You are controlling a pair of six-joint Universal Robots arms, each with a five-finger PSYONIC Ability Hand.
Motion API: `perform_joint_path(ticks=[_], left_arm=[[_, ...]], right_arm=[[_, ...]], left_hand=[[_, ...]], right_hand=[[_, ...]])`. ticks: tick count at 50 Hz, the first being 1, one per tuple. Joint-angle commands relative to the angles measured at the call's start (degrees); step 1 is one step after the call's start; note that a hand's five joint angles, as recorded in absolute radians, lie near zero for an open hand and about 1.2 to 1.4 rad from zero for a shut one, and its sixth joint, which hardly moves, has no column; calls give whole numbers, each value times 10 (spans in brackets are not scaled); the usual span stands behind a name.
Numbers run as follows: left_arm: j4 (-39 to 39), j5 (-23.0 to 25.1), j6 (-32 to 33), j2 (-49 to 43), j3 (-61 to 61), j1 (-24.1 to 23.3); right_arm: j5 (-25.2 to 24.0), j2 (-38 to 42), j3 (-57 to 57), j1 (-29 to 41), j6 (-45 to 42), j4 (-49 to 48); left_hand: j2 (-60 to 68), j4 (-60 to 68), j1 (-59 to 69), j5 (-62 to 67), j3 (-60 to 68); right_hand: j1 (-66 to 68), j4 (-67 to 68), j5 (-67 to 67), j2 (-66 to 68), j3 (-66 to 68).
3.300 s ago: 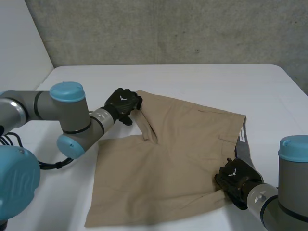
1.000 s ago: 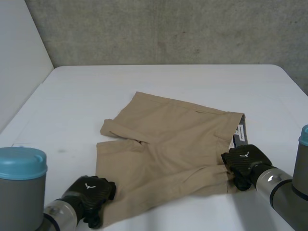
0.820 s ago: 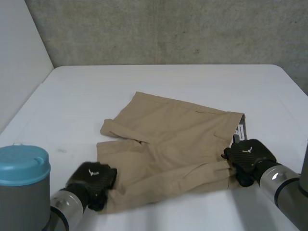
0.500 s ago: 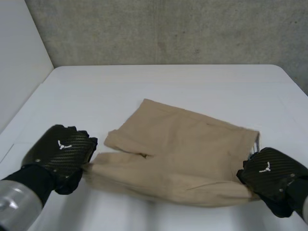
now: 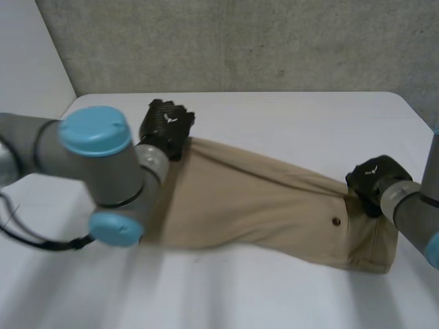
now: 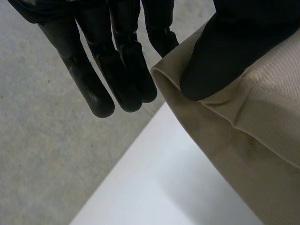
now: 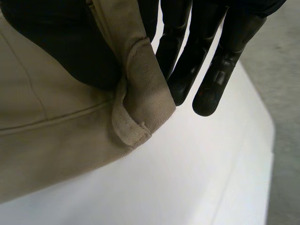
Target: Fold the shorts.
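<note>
We hold the shorts [image 5: 274,205] stretched between both hands over the white desk [image 5: 274,110]. The left hand [image 5: 167,127] has one end near the desk's far left. The right hand [image 5: 374,179] has the other end near the desk's right side. The tan cloth runs between them as a long slanting band and looks doubled over on itself.

We judge the stretch serves to pull the cloth straight and line up its layers before it is laid down for the next fold.

In the left wrist view, the thumb [image 6: 225,56] presses a rolled edge of cloth against a finger behind it. The other fingers [image 6: 117,75] reach out straight, clear of the cloth. In the right wrist view, thumb and one finger pinch a thick folded edge that carries a small stitched tab [image 7: 133,131], perhaps a belt loop. The remaining fingers are straight just beside it.

A small dark button [image 5: 335,221] shows near the right end, so that end may be the waistband, though we cannot be sure.

The left arm [image 5: 96,157] covers the band's lower left part. We cannot tell whether the lower edge rests on the desk or hangs just above it. The right arm [image 5: 415,212] is cut off at the view's edge.
</note>
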Motion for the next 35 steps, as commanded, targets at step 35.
perform_joint_path(ticks=[35], left_arm=[[92, -41, -93, 128, -204, -41]], right_arm=[[-175, -179, 242, -88, 239, -37]], left_hand=[[-586, -587, -546, -579, -582]], right_hand=[[-406, -526, -508, -517, -525]])
